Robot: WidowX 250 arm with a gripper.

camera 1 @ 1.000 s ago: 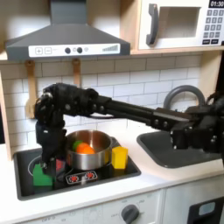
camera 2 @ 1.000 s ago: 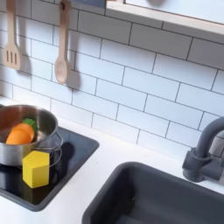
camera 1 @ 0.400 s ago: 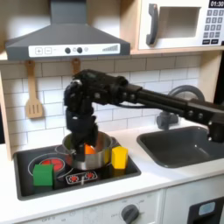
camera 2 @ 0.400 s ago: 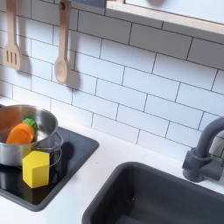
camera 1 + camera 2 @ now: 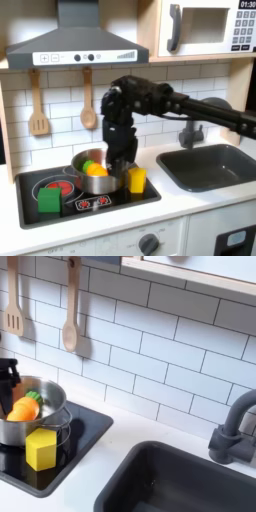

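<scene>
I have the gripper (image 5: pixel 122 160) hanging at the pot's (image 5: pixel 92 180) right rim, just left of the yellow block (image 5: pixel 136 180) on the stovetop (image 5: pixel 60 205), whether its fingers are apart I cannot tell.

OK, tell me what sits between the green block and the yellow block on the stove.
In the first exterior view, the steel pot holding a toy carrot stands between the green block and the yellow block. The gripper hangs by its right rim.

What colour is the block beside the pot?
Yellow; the block by the steel pot shows best in the second exterior view.
</scene>
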